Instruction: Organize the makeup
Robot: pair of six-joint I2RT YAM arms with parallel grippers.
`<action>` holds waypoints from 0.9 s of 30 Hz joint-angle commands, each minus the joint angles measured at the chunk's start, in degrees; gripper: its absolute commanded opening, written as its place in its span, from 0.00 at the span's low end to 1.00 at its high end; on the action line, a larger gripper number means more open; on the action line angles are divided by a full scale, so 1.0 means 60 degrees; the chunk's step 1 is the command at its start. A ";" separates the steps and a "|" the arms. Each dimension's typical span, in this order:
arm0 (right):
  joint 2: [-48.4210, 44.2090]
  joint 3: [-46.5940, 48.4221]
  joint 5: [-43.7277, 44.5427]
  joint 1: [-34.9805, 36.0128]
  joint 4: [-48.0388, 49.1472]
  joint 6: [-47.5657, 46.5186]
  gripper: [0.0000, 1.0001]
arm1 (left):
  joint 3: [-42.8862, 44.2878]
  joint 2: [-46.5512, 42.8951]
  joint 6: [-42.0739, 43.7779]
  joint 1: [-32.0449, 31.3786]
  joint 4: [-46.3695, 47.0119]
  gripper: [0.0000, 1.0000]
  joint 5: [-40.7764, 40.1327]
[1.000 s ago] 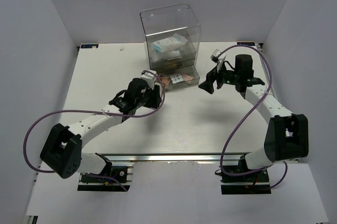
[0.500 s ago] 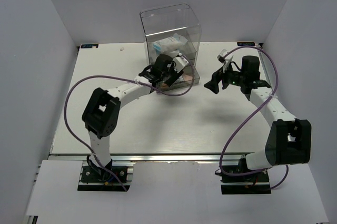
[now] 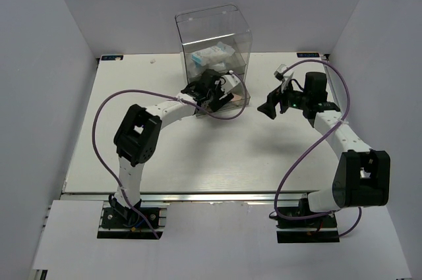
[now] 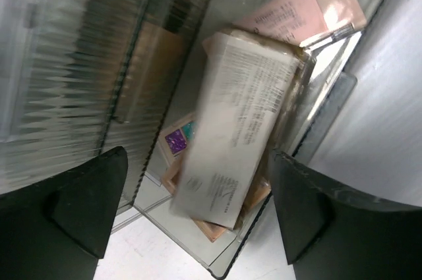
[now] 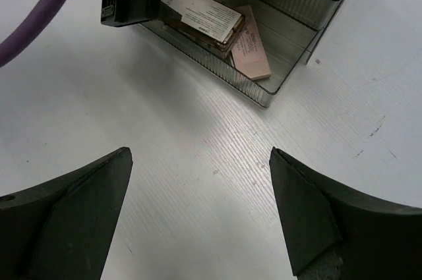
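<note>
At the white tabletop's (image 3: 132,95) far side, the tall clear acrylic drawer box (image 3: 214,36) holds the makeup (image 5: 250,46) in its pulled-out bottom drawer (image 5: 280,79). Best to withdraw straight up, lest a finger drag the white printed flat palette (image 4: 237,128) lying topmost. The left arm stretches forward, the left end effector (image 4: 198,158) released astride that palette; the right end effector (image 5: 199,153) hovers released nearby.
</note>
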 commanded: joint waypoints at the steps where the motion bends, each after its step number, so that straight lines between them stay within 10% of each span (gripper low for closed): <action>1: -0.0180 0.0021 -0.0478 -0.0049 -0.0132 -0.0772 0.89 | 0.0365 -0.0578 -0.0213 -0.0063 0.0203 0.98 -0.0098; 7: 0.0214 0.0314 -0.2029 -0.0020 -0.1946 -0.3743 0.89 | 0.0292 -0.1559 -0.1556 -0.0063 0.0261 0.98 -0.0083; 11: 0.0859 0.0884 -0.2210 0.0753 -0.4200 -0.9004 0.87 | 0.0131 -0.2525 -0.3517 -0.0063 -0.0132 0.98 -0.0989; 14: 0.1562 0.1368 -0.1143 0.1516 -0.5185 -1.0673 0.73 | -0.0555 -0.3623 -0.5360 -0.0034 -0.0411 0.98 -0.2044; 15: 0.1767 0.1630 -0.0877 0.1997 -0.5216 -1.1084 0.54 | -0.0776 -0.3945 -0.5805 0.0024 -0.0703 0.98 -0.2264; 19: 0.3201 0.2566 0.0280 0.3040 -0.4706 -1.0768 0.00 | -0.2065 -0.5846 -0.7652 0.0346 -0.1451 0.98 -0.2194; 27: 0.5588 0.4326 0.2859 0.4213 -0.2698 -0.8907 0.00 | -0.5241 -0.8999 -1.0276 0.0742 -0.2141 0.98 -0.2646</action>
